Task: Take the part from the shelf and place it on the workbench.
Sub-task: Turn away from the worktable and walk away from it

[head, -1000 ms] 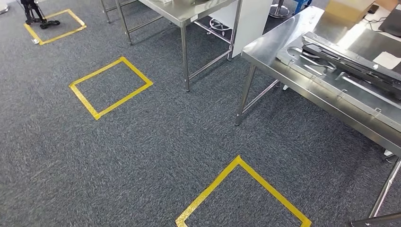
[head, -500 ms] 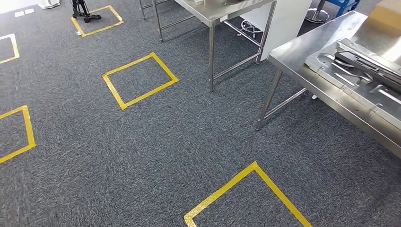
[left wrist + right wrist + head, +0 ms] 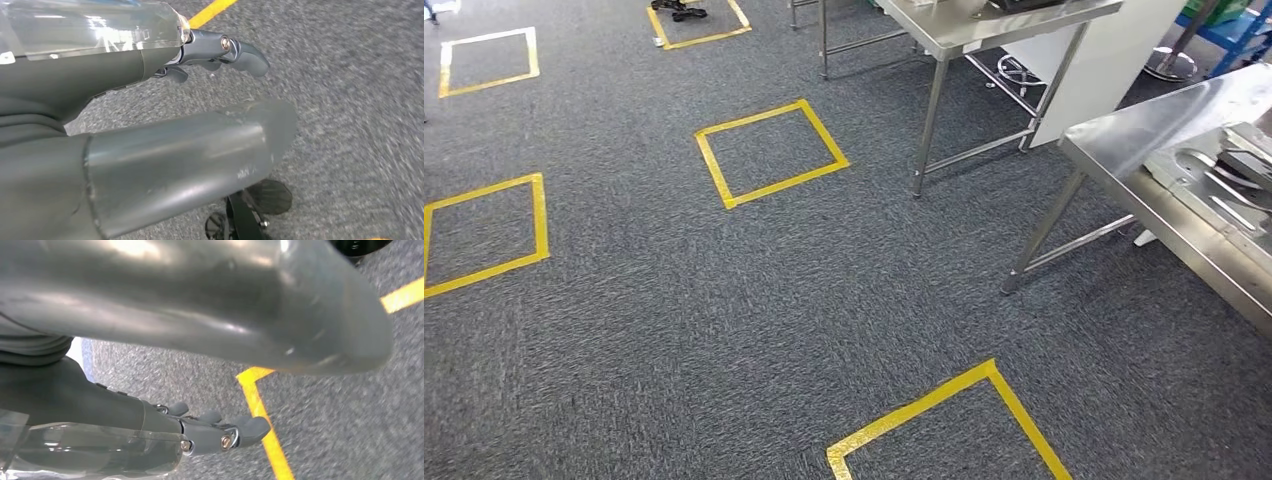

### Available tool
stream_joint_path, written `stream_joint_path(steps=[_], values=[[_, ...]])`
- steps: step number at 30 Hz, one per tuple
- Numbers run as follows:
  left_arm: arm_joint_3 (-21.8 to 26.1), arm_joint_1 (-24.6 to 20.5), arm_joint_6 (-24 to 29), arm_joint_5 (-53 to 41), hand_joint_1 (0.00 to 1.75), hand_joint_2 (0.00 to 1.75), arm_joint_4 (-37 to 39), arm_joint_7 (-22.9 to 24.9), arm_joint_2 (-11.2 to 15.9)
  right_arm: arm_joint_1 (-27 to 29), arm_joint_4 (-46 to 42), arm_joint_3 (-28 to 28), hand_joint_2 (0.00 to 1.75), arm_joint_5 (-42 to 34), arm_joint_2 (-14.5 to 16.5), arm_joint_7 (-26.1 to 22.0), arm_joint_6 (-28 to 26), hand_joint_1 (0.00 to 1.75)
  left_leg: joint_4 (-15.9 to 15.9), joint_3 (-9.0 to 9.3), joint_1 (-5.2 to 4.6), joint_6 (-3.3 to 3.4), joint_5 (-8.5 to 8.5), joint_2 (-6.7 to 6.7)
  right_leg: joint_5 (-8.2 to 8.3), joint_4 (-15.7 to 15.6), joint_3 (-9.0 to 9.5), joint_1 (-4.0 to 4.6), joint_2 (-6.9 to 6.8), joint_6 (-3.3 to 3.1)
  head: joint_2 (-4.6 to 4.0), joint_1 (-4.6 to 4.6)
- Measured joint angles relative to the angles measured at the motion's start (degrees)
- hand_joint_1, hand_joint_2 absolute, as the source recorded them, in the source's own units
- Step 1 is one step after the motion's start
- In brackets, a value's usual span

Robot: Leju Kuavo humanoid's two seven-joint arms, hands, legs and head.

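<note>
The steel workbench [image 3: 1140, 131] stands at the right edge of the head view, with flat pressed metal parts [image 3: 1230, 176] lying on its top. My left hand [image 3: 165, 135] hangs over the grey carpet with its thumb and fingers [image 3: 242, 53] apart and nothing in it. Beside a strip of yellow floor tape, my right hand [image 3: 210, 330] also hangs over the carpet, its fingers [image 3: 227, 433] spread and holding nothing.
A second steel table [image 3: 969, 32] stands farther back, with a white cabinet [image 3: 1114, 55] and a blue frame [image 3: 1242, 30] behind it. Yellow tape squares mark the carpet: one close in front [image 3: 924, 404], one mid-floor [image 3: 770, 188], others at the left [image 3: 484, 270].
The whole picture has shifted right as the camera turned left: both tables slid toward the right edge and more yellow squares came in at the left.
</note>
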Motion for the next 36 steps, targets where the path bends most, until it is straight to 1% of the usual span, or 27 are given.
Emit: stream_joint_path(steps=[1, 2, 3, 4, 5, 6, 8, 10, 12, 13, 15, 17, 18, 19, 20, 21, 22, 24, 26, 27, 28, 30, 32, 33, 34, 35, 36], values=[[0.0, -0.1, 0.0, 0.0, 0.00, 0.00, 0.0, 0.1, 0.0, 0.1, 0.0, 0.0, 0.00, 0.1, 0.0, -0.1, 0.0, 0.00, 0.0, -0.24, -0.03, 0.22, 0.18, -0.48, -2.03, 3.5, -1.60, -0.13, 1.53, 0.18, -0.01, 0.15], [0.1, -0.2, 0.1, 0.1, 0.00, 0.00, 0.0, 0.3, 0.0, 0.2, 0.0, 0.0, 0.00, 0.2, 0.0, -0.1, 0.1, 0.00, 0.0, -0.47, -0.06, 0.37, 0.32, -1.04, -3.97, 7.4, -3.46, -0.21, 2.33, 0.30, -0.01, 0.25], [0.1, -0.3, 0.1, 0.1, 0.00, 0.00, 0.0, 0.5, 0.1, 0.3, 0.0, 0.0, 0.00, 0.4, 0.0, -0.2, 0.2, 0.00, 0.0, -0.65, -0.10, 0.43, 0.41, -1.67, -5.12, 10.6, -5.02, -0.30, 2.65, 0.43, -0.01, 0.26], [0.2, -0.3, 0.1, 0.2, 0.00, 0.00, 0.0, 0.7, 0.2, 0.4, 0.0, 0.0, 0.00, 0.5, -0.1, -0.2, 0.2, 0.00, 0.0, -0.74, -0.12, 0.42, 0.47, -2.28, -5.19, 12.2, -5.79, -0.39, 2.74, 0.53, 0.00, 0.26], [0.3, -0.3, 0.2, 0.2, 0.00, 0.00, 0.0, 0.8, 0.3, 0.4, 0.0, 0.0, 0.00, 0.6, -0.1, -0.2, 0.3, 0.00, 0.1, -0.78, -0.11, 0.37, 0.50, -2.97, -3.98, 11.4, -5.48, -0.51, 2.79, 0.61, 0.00, 0.27], [0.4, -0.3, 0.2, 0.3, 0.00, 0.00, 0.1, 1.0, 0.3, 0.5, 0.0, 0.0, 0.00, 0.6, -0.2, -0.2, 0.3, 0.00, 0.2, -0.78, -0.09, 0.27, 0.50, -3.70, -1.90, 8.7, -4.21, -0.67, 2.97, 0.62, 0.00, 0.27], [0.6, -0.4, 0.4, 0.6, 0.00, 0.00, 0.1, 1.5, 0.4, 0.5, 0.0, 0.0, 0.00, 0.7, -0.3, -0.2, 0.5, 0.00, 0.7, -0.97, -0.12, -0.15, 0.39, -5.05, 1.92, 1.2, -0.77, -0.99, 4.82, 0.43, -0.01, 0.32], [0.7, -0.6, 0.6, 0.7, 0.00, 0.00, 0.2, 2.1, 0.5, 0.5, 0.1, 0.0, 0.00, 1.0, -0.4, -0.2, 0.7, 0.00, 1.2, -1.55, -0.09, -0.91, 0.40, -6.17, 2.81, -2.6, 0.77, -0.97, 6.45, -0.01, -0.01, 0.31], [0.8, -0.6, 0.7, 0.8, 0.00, 0.00, 0.2, 2.7, 0.6, 0.4, 0.1, 0.0, 0.00, 1.4, -0.5, -0.3, 0.9, 0.00, 1.2, -2.07, 0.09, -1.78, 0.69, -7.22, 2.68, -3.0, 0.81, -0.79, 5.88, -0.67, 0.01, 0.28], [0.9, -0.6, 0.8, 0.8, 0.00, 0.00, 0.2, 2.9, 0.7, 0.3, 0.1, 0.0, 0.00, 1.5, -0.6, -0.3, 1.0, 0.00, 1.4, -2.26, 0.16, -2.07, 0.63, -6.88, 2.86, -3.2, 0.92, -0.80, 5.23, -1.09, 0.00, 0.29], [0.9, -0.6, 0.9, 0.7, 0.00, 0.00, 0.3, 3.3, 0.8, 0.3, 0.1, 0.0, 0.00, 1.9, -0.6, -0.4, 1.3, 0.00, 4.2, -3.65, 0.13, -2.50, -1.16, -4.40, 3.19, -3.8, 1.13, -0.91, 3.81, -1.91, 0.00, -0.01], [1.0, -0.9, 1.0, 0.6, 0.00, 0.00, 0.4, 3.7, 1.0, 0.4, 0.1, 0.0, 0.00, 2.1, -0.7, -0.8, 1.5, 0.00, 10.9, -6.78, 0.19, -2.75, -4.81, -1.80, 3.19, -3.9, 1.15, -0.68, 2.25, -2.33, 0.00, -0.31], [1.0, -1.0, 1.1, 0.6, 0.00, 0.00, 0.4, 3.8, 1.2, 0.5, 0.1, 0.0, 0.00, 2.3, -0.8, -1.1, 1.7, 0.00, 14.3, -8.32, 0.25, -2.86, -6.22, -1.40, 3.14, -3.9, 1.11, -0.55, 1.44, -2.44, 0.00, -0.34], [1.0, -1.1, 1.2, 0.6, 0.00, 0.00, 0.4, 3.8, 1.3, 0.5, 0.1, 0.0, 0.00, 2.4, -0.8, -1.3, 1.8, 0.00, 16.4, -9.17, 0.28, -2.93, -6.74, -1.20, 3.09, -3.9, 1.09, -0.46, 0.65, -2.48, 0.00, -0.34], [1.0, -1.1, 1.2, 0.6, 0.00, 0.00, 0.4, 3.9, 1.4, 0.4, 0.1, 0.0, 0.00, 2.5, -0.9, -1.5, 1.9, 0.00, 16.3, -8.97, 0.29, -2.94, -6.19, -1.04, 3.04, -3.9, 1.09, -0.41, -0.08, -2.48, 0.00, -0.34], [1.0, -1.1, 1.2, 0.5, 0.00, 0.00, 0.4, 3.9, 1.5, 0.3, 0.1, 0.0, 0.00, 2.6, -0.9, -1.6, 2.0, 0.00, 14.1, -7.63, 0.28, -2.86, -4.76, -0.76, 2.99, -3.9, 1.18, -0.38, -0.77, -2.43, 0.00, -0.34], [1.0, -1.2, 1.3, 0.5, 0.00, 0.00, 0.4, 3.9, 1.6, 0.2, 0.1, 0.0, 0.00, 2.6, -0.9, -1.6, 2.0, 0.00, 10.4, -5.48, 0.24, -2.69, -2.95, -0.04, 2.90, -3.9, 1.34, -0.35, -1.43, -2.32, 0.00, -0.35], [1.0, -1.4, 1.3, 0.5, 0.00, 0.00, 0.4, 3.9, 1.7, 0.1, 0.1, 0.0, 0.00, 2.7, -0.9, -1.7, 2.0, 0.00, 3.4, -1.72, -0.18, -2.19, -0.77, 2.24, 2.61, -3.8, 1.62, -0.07, -2.63, -1.83, 0.00, -0.36], [1.0, -1.5, 1.3, 0.5, 0.00, 0.00, 0.4, 3.9, 1.9, -0.1, 0.1, 0.0, 0.00, 2.7, -0.9, -1.7, 2.0, 0.00, 1.2, -0.82, -0.60, -1.68, -0.55, 2.99, 2.38, -3.7, 1.83, 0.17, -3.68, -1.25, 0.00, -0.22], [1.0, -1.4, 1.3, 0.5, 0.00, 0.00, 0.4, 3.9, 1.9, -0.3, 0.1, 0.0, 0.00, 2.7, -0.9, -1.7, 2.0, 0.00, 1.1, -0.94, -0.60, -1.38, -0.40, 2.27, 2.32, -3.8, 1.98, 0.15, -4.18, -0.97, 0.01, -0.13], [1.1, -1.3, 1.3, 0.5, 0.00, 0.00, 0.4, 4.0, 1.9, -0.5, 0.1, 0.0, 0.00, 2.7, -0.9, -1.7, 2.0, 0.00, 0.9, -0.93, -0.53, -1.07, -0.23, 1.71, 2.10, -3.6, 2.10, 0.02, -4.01, -0.65, 0.01, -0.10], [1.1, -1.3, 1.3, 0.5, 0.00, 0.00, 0.4, 3.9, 1.9, -0.6, 0.0, 0.0, 0.00, 2.7, -1.0, -1.8, 2.0, 0.00, 0.4, -0.78, -0.36, -0.35, 0.21, 0.56, 0.22, -1.2, 1.20, -0.26, -1.47, -0.11, 0.00, 0.01], [1.1, -1.7, 1.3, 0.5, 0.00, 0.00, 0.4, 3.7, 1.9, -0.3, 0.1, 0.0, 0.00, 2.8, -1.0, -1.8, 2.0, 0.00, 0.3, -0.88, -0.34, 0.12, 0.48, -0.67, -3.44, 5.4, -2.06, -0.45, 1.63, 0.08, 0.00, 0.20], [1.2, -1.8, 1.3, 0.6, 0.00, 0.00, 0.4, 3.6, 2.0, -0.2, 0.1, 0.0, 0.00, 2.8, -1.1, -1.8, 2.0, 0.00, 0.3, -0.98, -0.40, 0.22, 0.53, -1.37, -4.90, 9.1, -3.94, -0.47, 2.23, 0.10, 0.01, 0.25], [1.2, -1.8, 1.3, 0.7, 0.00, 0.00, 0.4, 3.5, 2.0, -0.1, 0.1, 0.0, 0.00, 2.9, -1.1, -1.7, 2.1, 0.00, 0.4, -1.01, -0.45, 0.25, 0.55, -2.10, -5.41, 11.5, -5.28, -0.49, 2.49, 0.09, 0.01, 0.26], [1.4, -1.8, 1.3, 0.7, 0.00, 0.00, 0.4, 3.5, 2.0, -0.1, 0.1, 0.0, 0.00, 3.0, -1.2, -1.5, 2.1, 0.00, 0.4, -1.00, -0.48, 0.25, 0.55, -2.86, -4.76, 12.0, -5.73, -0.49, 2.62, 0.04, 0.01, 0.27], [1.5, -1.8, 1.4, 0.8, 0.00, 0.00, 0.4, 3.6, 2.0, -0.1, 0.1, 0.0, 0.00, 3.1, -1.2, -1.3, 2.2, 0.00, 0.4, -0.94, -0.48, 0.24, 0.55, -3.61, -3.08, 10.3, -5.17, -0.50, 2.81, -0.07, 0.01, 0.27]])
